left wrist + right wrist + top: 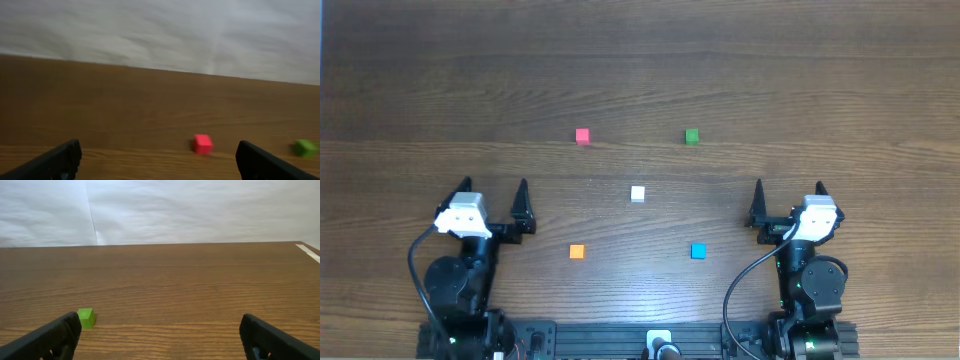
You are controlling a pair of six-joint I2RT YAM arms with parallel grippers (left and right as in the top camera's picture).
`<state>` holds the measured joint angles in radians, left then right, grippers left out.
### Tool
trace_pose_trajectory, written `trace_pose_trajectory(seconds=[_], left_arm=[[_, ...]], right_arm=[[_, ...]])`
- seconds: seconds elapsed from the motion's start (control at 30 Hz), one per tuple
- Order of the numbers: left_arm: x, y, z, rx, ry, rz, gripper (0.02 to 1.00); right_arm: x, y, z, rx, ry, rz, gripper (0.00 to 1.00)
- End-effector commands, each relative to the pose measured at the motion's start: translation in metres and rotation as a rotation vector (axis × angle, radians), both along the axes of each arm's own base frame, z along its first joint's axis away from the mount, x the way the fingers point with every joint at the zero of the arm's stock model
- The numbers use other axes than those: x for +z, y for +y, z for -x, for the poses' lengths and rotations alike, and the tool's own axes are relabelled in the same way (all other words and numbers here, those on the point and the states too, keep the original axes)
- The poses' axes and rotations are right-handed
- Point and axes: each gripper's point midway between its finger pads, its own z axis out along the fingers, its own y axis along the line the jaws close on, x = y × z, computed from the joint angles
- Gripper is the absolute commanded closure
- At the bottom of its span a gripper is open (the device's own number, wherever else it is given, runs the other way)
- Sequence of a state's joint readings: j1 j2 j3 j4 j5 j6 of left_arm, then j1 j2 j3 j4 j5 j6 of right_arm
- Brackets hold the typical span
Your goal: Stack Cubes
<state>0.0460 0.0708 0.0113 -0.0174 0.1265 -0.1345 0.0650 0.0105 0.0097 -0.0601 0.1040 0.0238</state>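
left gripper (494,185) and right gripper (789,185) sit wide and empty by the table's (420,80) near edge, seemingly since pink (582,136), green (692,136), white (638,194), orange (577,252) and blue (698,251) cubes lie unstacked.

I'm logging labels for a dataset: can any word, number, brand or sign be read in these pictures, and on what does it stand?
None can be read.
The pink cube, green cube, white cube, orange cube and blue cube show plain faces.
The wooden table bears no print; the pale strip at its corner shows no writing.
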Motion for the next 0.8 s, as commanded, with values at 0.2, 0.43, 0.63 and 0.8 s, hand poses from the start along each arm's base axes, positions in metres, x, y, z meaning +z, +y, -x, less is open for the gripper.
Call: trace_pose_trajectory(seconds=[0.2, 0.43, 0.63, 0.8], left_arm=[[0.035, -0.028, -0.021, -0.144, 0.164, 0.193, 0.020], [0.044, -0.052, -0.084, -0.196, 0.540, 0.222, 0.023], [0.017, -0.109, -0.158, -0.175, 0.894, 0.064, 0.020], [-0.025, -0.150, -0.181, -0.186, 1.051, -0.048, 0.023]], right_arm=[[-0.004, -0.003, 0.000, -0.016, 0.011, -0.003, 0.009], [-0.004, -0.003, 0.000, -0.016, 0.011, -0.003, 0.009], [-0.004, -0.003, 0.000, -0.016, 0.011, -0.003, 0.009], [-0.004, -0.003, 0.000, -0.016, 0.011, -0.003, 0.007]])
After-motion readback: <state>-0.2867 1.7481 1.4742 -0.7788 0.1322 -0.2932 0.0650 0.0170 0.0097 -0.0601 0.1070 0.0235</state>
